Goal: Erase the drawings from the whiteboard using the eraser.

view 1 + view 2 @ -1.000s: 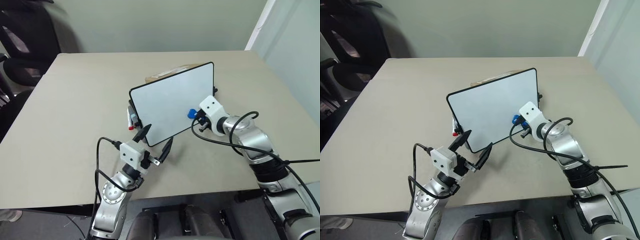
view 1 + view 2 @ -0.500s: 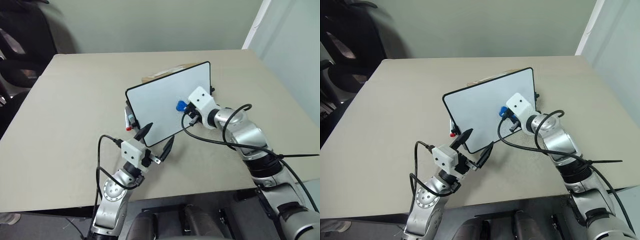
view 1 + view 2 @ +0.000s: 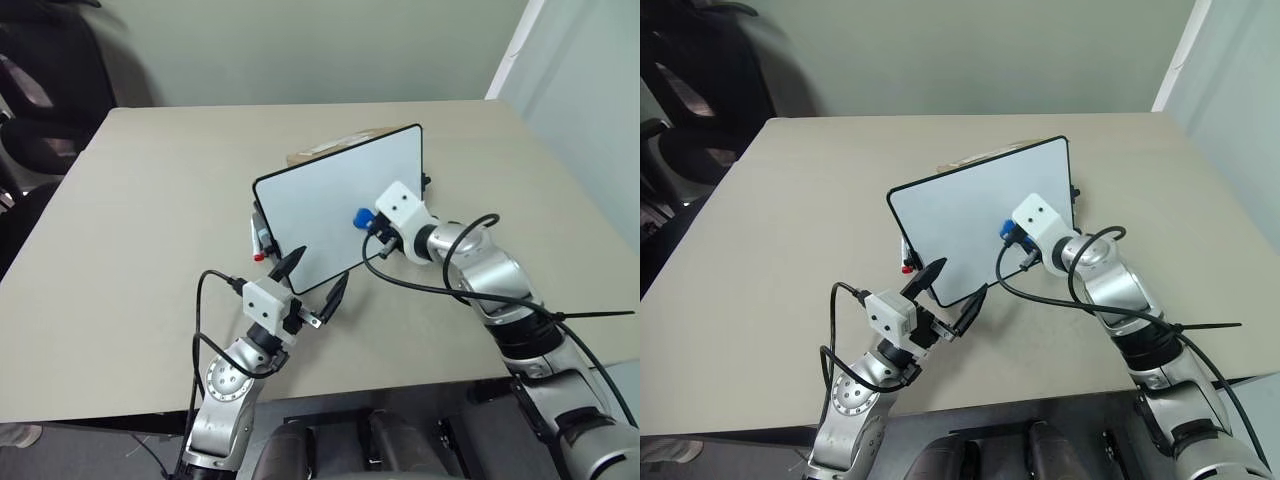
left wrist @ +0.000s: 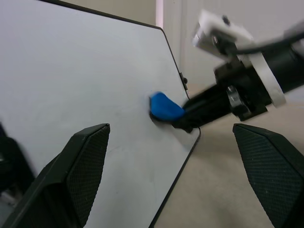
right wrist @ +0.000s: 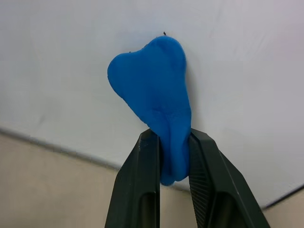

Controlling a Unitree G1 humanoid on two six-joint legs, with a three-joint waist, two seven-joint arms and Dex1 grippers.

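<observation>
The whiteboard point(image 3: 320, 200) stands tilted on the table, its white face toward me. The drawings are out of view; the board's visible face is plain white. My right gripper point(image 3: 374, 225) is shut on the blue eraser point(image 3: 364, 218), which presses against the board's lower right part. In the right wrist view the eraser point(image 5: 149, 76) bulges out past the two black fingers. My left gripper point(image 3: 315, 278) is open at the board's near lower edge, its fingers spread wide and nothing between them.
A red-capped marker point(image 3: 262, 242) lies by the board's left edge. Brown cardboard point(image 3: 320, 150) pokes out behind the board's top. The beige table point(image 3: 150, 200) has open room on both sides. Dark chairs point(image 3: 40, 90) stand off the far left corner.
My right gripper has slid the eraser leftward across the board, from near its right edge toward the middle. The left gripper has stayed put.
</observation>
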